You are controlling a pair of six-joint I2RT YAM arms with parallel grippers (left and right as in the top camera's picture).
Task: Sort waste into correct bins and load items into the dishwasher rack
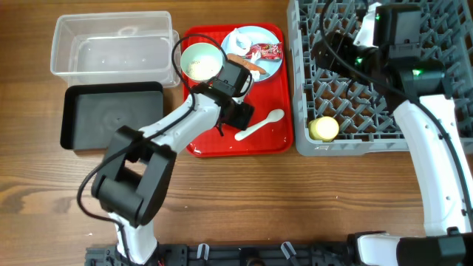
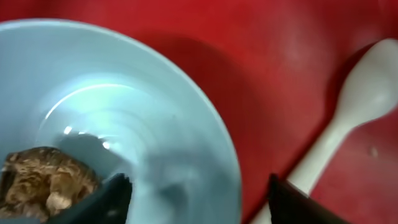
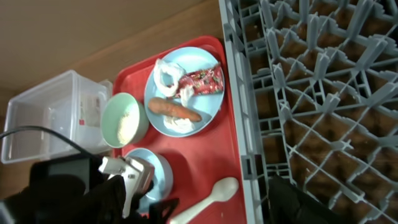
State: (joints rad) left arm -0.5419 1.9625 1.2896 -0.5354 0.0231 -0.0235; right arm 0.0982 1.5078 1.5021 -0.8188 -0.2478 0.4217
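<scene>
1. Left gripper (image 2: 199,204): the fingers are spread wide and straddle the rim of the light blue bowl (image 2: 155,99). One finger (image 2: 109,199) is over the bowl's interior and the other is outside the rim, above the red serving tray (image 1: 275,140). The bowl is not clamped.
2. The light blue bowl stands on the red serving tray. A small brown lump (image 2: 43,180) lies inside it.
3. A white plastic spoon (image 1: 259,125) lies on the tray just beside the bowl, on the side towards the rack.
4. A pale green bowl (image 1: 201,61) containing white rice grains (image 3: 127,124) stands at the tray's far left corner.
5. A light blue plate (image 3: 211,102) sits next to the pale green bowl. It carries a red snack wrapper (image 3: 204,81), crumpled white tissue (image 3: 166,73) and an orange carrot-like stick (image 3: 174,111).
6. Right gripper (image 3: 199,211): it hovers over the grey dishwasher rack (image 1: 384,81) with its fingers set wide apart and gripping nothing.
7. A small yellow cup (image 1: 323,129) sits in the rack's near left corner.
8. A clear plastic tub (image 1: 111,52) and a black tray (image 1: 111,118) rest side by side on the surface (image 1: 295,207), to the left of the red serving tray.
</scene>
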